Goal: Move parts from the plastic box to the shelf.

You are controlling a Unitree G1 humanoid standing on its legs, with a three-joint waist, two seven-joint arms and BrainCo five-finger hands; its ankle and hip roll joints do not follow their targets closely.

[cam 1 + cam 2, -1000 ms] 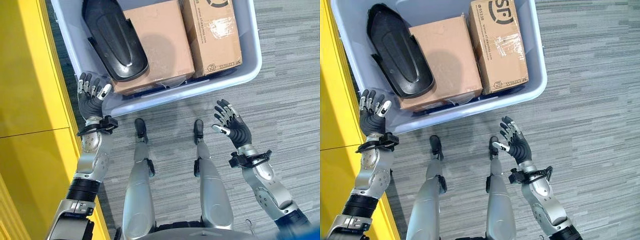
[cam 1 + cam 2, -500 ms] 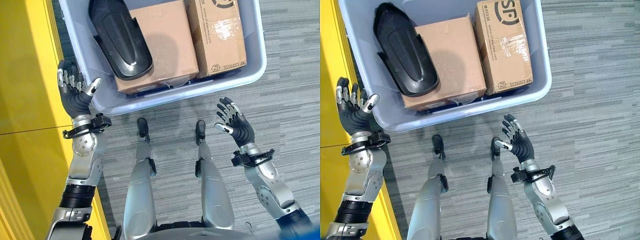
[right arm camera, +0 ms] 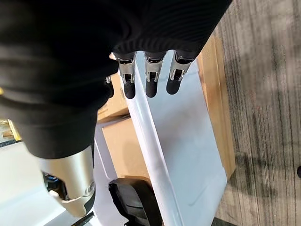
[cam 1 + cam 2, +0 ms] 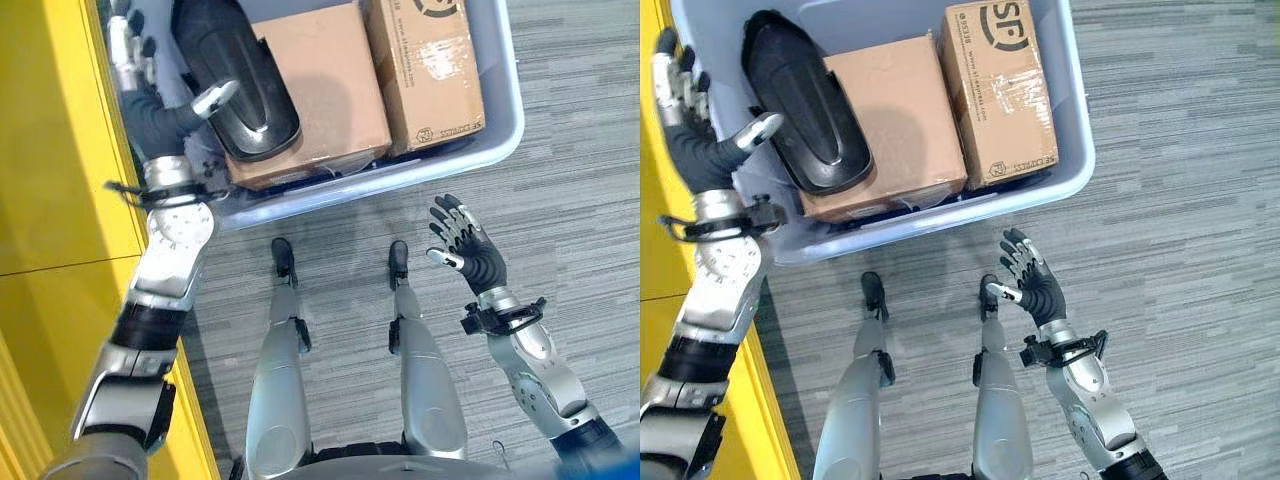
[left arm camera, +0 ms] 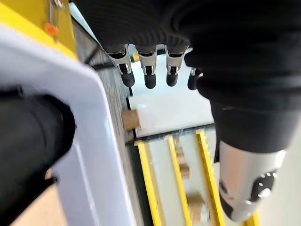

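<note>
The left hand (image 4: 702,140) is open and holds nothing, right beside the black part (image 4: 805,100) in the plastic box (image 4: 1072,150), so nothing is moved yet

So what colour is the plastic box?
Pale bluish-grey plastic box, clearest in the right eye view.
</note>
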